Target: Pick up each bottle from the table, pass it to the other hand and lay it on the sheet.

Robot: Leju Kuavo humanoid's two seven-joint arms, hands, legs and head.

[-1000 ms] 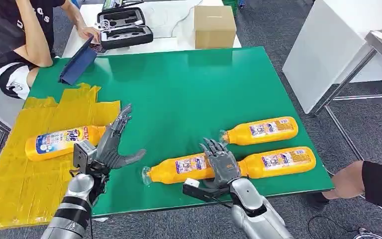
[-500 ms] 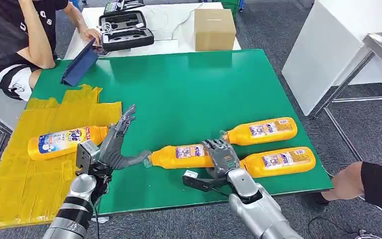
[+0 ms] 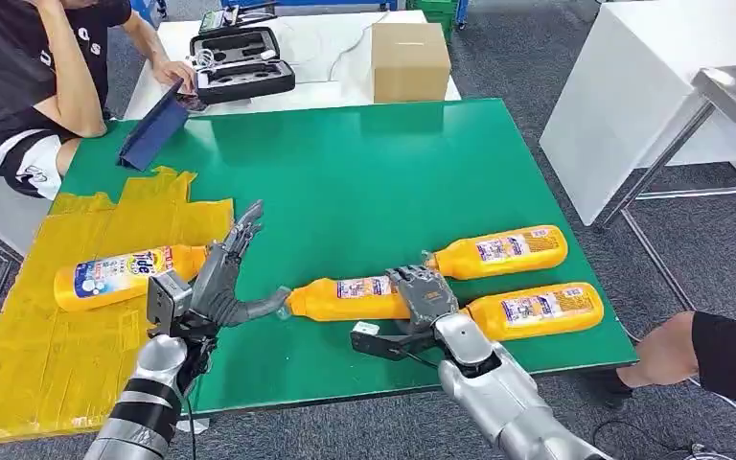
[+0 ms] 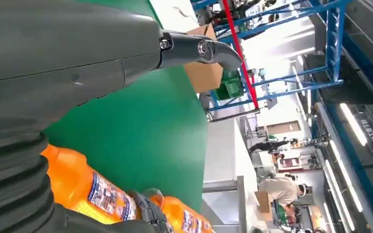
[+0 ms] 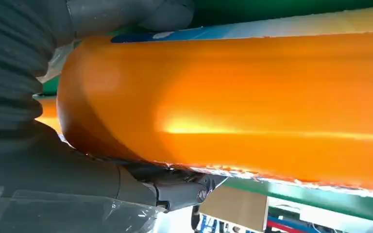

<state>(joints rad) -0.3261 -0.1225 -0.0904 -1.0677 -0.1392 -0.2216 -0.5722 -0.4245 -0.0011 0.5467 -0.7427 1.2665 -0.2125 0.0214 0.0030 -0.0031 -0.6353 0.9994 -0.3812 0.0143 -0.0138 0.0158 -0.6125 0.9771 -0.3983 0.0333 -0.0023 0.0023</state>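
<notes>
We judge the handover under way: our right hand (image 3: 422,299) apparently grips the bottle (image 3: 350,299), whose cap must reach our open left hand (image 3: 222,281).

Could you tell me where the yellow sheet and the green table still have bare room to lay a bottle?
The yellow sheet is bare nearer the robot than the bottle on it. The green table is bare from the bottles to the cardboard box. It is crowded near the right hand, which holds one bottle beside two others.

Green table (image 3: 345,182) carries yellow sheet (image 3: 48,326), bottles (image 3: 503,251)
</notes>
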